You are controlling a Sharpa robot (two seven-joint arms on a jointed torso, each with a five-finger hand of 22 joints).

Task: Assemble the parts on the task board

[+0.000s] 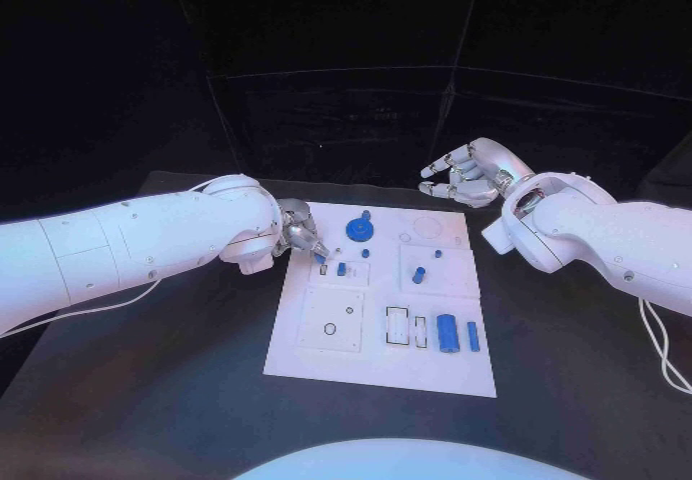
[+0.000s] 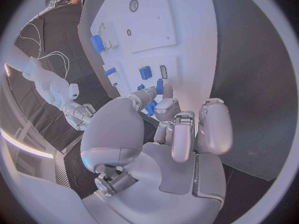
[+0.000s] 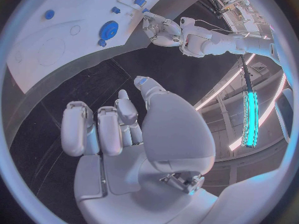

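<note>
The white task board (image 1: 378,360) lies in the middle of the table. My left hand (image 1: 297,237) hovers over its far left edge and pinches a small blue part (image 1: 317,257) between thumb and finger; the left wrist view shows that part (image 2: 152,107) at the fingertips of the left hand (image 2: 171,129). A blue gear (image 1: 359,232) stands just right of it, with small blue pegs (image 1: 342,268) nearby. A blue cylinder (image 1: 447,333) and bar (image 1: 472,336) lie near the board's right side. My right hand (image 1: 464,172) hangs beyond the board's far right corner, fingers apart, holding nothing.
Black table (image 1: 173,380) surrounds the board on all sides. The board (image 3: 37,30) carries the gear (image 3: 110,29) in the right wrist view, with my left hand (image 3: 159,30) beside it. Outlined recesses (image 1: 330,328) mark the board's near left.
</note>
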